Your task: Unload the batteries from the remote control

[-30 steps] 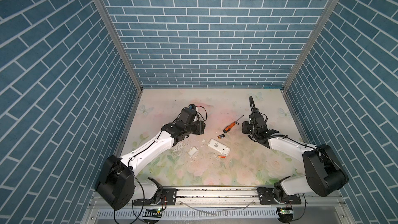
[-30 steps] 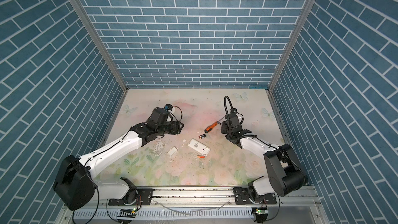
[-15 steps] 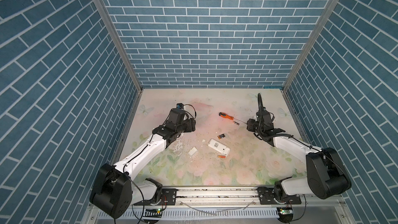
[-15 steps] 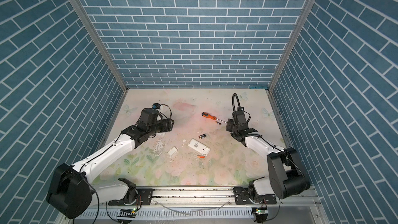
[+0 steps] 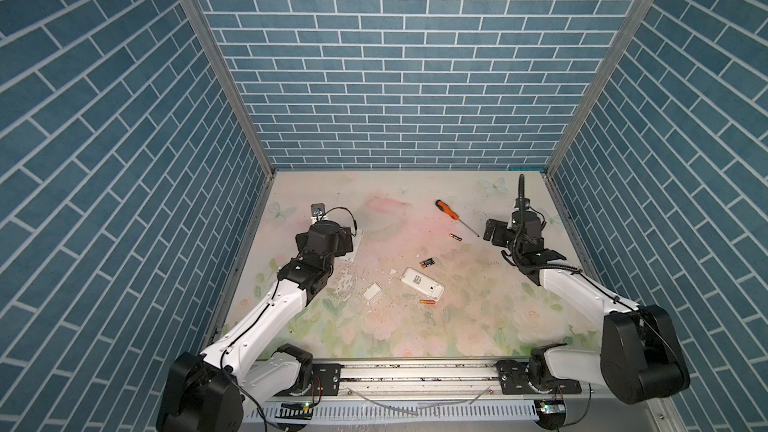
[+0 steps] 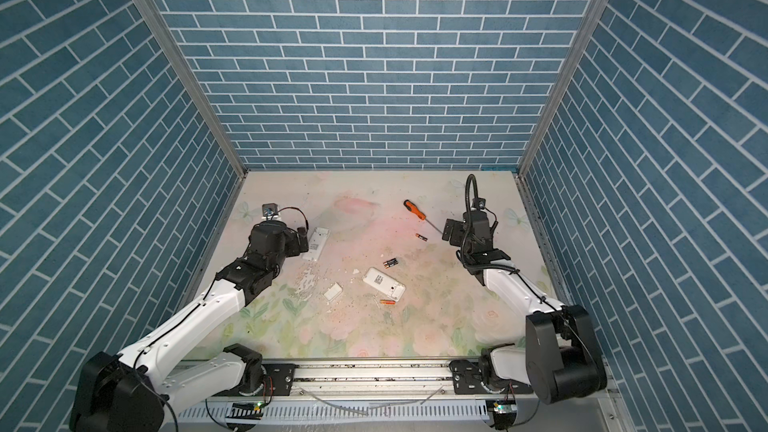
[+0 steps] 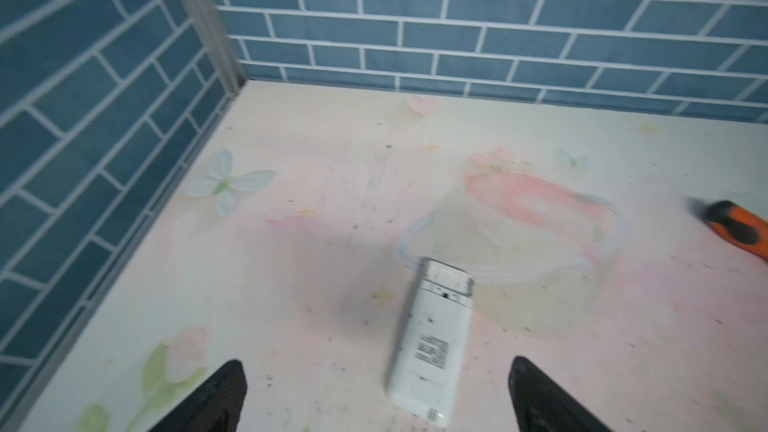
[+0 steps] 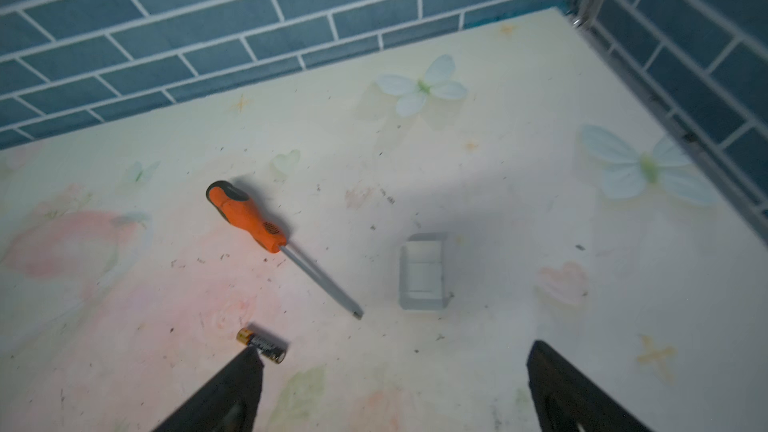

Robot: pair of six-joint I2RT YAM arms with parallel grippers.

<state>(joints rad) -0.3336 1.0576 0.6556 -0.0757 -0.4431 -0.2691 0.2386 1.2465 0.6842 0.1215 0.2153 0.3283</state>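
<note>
A white remote control [image 5: 422, 283] [image 6: 383, 283] lies back-up at mid-table. Beside it rest two black batteries [image 5: 427, 262] [image 6: 390, 263] and an orange one [image 5: 427, 303] [image 6: 387, 303]. A third black battery [image 5: 455, 236] [image 8: 262, 344] lies by my right gripper's left fingertip [image 8: 245, 371]. My right gripper [image 8: 390, 384] [image 5: 492, 234] is open and holds nothing. A second white remote [image 7: 432, 342] [image 6: 316, 243] lies flat on the table, well below my open left gripper [image 7: 376, 392] [image 6: 305, 238], touching neither finger.
An orange-handled screwdriver [image 5: 446, 210] [image 8: 249, 216] lies at the back, tip toward my right gripper. A small clear piece [image 8: 422, 272] sits ahead of that gripper. A white cover [image 5: 371, 292] and crumbs lie left of the central remote. Brick walls close three sides.
Both arms have drawn apart toward their side walls and both grippers have opened wide. The screwdriver has turned and now lies farther back.
</note>
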